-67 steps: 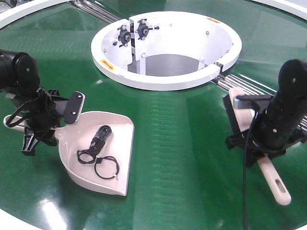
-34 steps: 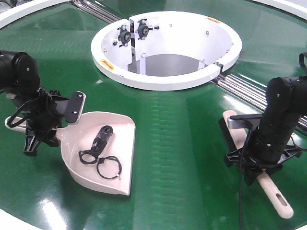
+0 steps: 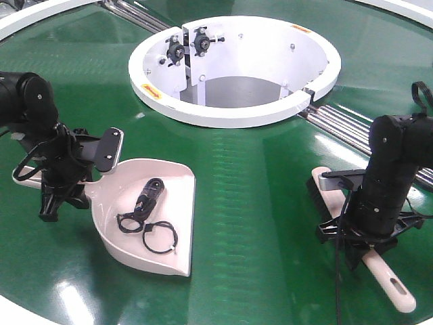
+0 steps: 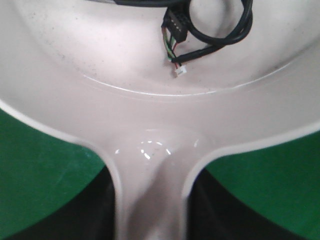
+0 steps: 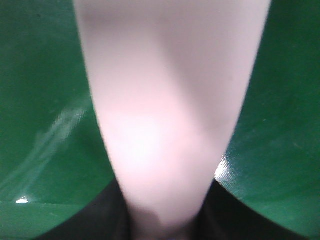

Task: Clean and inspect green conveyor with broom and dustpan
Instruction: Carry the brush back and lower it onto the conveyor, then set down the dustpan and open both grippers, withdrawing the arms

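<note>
The pale dustpan (image 3: 111,220) lies on the green conveyor (image 3: 257,203) at the left, mouth toward the right. Black cable loops and a connector (image 3: 145,213) lie inside it. My left gripper (image 3: 57,183) is shut on the dustpan's handle; in the left wrist view the handle neck (image 4: 152,185) runs between the dark fingers (image 4: 102,210). On the right, my right gripper (image 3: 362,230) is shut on the broom (image 3: 392,284), which lies low over the belt with its black bristles (image 3: 316,193) toward the hub. The right wrist view shows the broom handle (image 5: 170,100) filling my right gripper (image 5: 167,225).
The white ring-shaped hub (image 3: 233,115) with its open centre stands at the back middle. Metal roller strips (image 3: 345,122) run from it toward the right. A white rim (image 3: 40,17) curves at the far left. Green belt lies between the dustpan and the broom.
My right arm has lowered the broom toward the belt. The dustpan with the cables has shifted slightly right in my left gripper.
</note>
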### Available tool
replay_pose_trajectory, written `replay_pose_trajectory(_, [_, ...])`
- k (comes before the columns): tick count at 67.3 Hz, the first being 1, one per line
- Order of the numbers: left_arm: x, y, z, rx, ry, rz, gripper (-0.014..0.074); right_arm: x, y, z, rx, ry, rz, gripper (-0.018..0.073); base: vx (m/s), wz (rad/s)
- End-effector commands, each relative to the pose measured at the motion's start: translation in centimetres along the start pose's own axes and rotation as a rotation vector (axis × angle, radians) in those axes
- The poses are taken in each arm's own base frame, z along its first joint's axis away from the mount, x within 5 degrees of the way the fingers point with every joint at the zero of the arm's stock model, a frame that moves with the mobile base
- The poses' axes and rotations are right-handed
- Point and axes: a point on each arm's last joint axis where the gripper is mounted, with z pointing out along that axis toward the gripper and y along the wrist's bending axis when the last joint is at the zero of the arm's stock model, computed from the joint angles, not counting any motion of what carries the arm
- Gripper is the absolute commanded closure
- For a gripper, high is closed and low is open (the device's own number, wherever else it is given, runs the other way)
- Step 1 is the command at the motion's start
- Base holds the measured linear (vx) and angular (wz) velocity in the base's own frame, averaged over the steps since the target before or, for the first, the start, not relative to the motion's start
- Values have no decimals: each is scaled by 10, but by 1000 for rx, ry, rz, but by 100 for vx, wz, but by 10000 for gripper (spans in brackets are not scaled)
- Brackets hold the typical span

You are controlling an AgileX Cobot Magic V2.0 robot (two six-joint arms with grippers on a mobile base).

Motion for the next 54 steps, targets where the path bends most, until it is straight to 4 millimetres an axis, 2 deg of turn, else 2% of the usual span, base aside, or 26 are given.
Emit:
replay_pose_trajectory(1, [-5,-2,-23,-42,7,12,541,3,-1,-17,16,-50,-14,309,0,0])
replay_pose_trajectory(10, [-4,-5,-23,-2,11,-5,451,2,-1,-18,17,-60,-14,189,0,0])
replay_pose_trajectory(22, [-5,-7,-25,8,5,-58,301,2,-1,-19,22,-74,-18,103,0,0])
replay_pose_trajectory(40, [-6,-12,-46,-56,-13,-173,88,9,-1,-35,35,-133,-24,89,0,0])
replay_pose_trajectory(54, [-13,-24,-75,-90,-102,-259,43,28,1,-69,48,-274,-23,89,0,0])
